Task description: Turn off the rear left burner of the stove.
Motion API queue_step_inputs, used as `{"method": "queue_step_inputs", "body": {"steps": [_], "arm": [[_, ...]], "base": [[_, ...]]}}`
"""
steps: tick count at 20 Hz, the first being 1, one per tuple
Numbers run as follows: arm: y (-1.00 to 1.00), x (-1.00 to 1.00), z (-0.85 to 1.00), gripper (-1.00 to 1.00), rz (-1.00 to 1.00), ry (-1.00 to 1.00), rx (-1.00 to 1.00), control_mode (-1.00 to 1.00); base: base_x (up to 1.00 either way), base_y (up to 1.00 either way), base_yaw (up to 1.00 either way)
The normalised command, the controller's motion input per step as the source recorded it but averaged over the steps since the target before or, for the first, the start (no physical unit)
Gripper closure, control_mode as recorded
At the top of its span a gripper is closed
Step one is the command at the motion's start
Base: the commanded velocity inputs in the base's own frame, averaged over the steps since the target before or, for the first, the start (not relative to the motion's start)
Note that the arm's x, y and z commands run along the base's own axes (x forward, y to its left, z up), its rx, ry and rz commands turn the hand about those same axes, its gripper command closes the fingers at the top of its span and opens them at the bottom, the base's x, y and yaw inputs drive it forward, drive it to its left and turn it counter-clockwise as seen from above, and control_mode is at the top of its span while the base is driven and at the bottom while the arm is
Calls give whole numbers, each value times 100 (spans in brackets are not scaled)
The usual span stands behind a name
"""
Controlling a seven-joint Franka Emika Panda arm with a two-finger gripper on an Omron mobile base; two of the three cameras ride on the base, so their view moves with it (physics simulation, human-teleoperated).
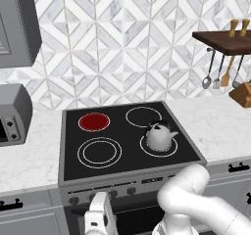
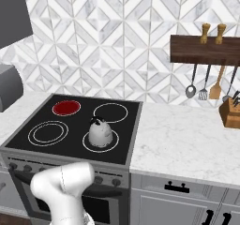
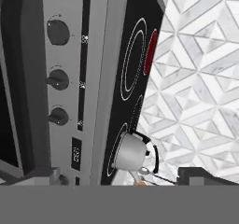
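Observation:
The stove [image 1: 66, 153] is a grey steel range with a black glass top. Its rear left burner [image 1: 93, 122] glows as a solid red disc, also seen in the right base view [image 2: 66, 107] and as a red sliver in the rolled hand view [image 3: 150, 53]. A row of dark knobs [image 1: 91, 196] runs along the front panel; three knobs [image 3: 58, 80] stand close ahead of the hand. My gripper [image 1: 100, 205] hovers low before the panel's left part, touching nothing. Its fingertips [image 3: 44, 174] stand wide apart, so the gripper [image 3: 123, 175] is open and empty.
A steel kettle [image 1: 159, 136] sits on the front right zone. A grey toaster oven [image 1: 13, 112] stands on the counter left of the stove. A knife block [image 2: 231, 112] and hanging utensils [image 2: 204, 84] under a wooden shelf are at the right.

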Motion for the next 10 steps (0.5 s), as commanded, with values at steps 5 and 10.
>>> {"method": "queue_step_inputs", "body": {"steps": [5,10], "arm": [[9,38,-58,-100,15,-15,-10,-100],[55,45,-42,-100,4,-1,-3,-100]], "base": [[0,0,0],[0,0,0]]}}
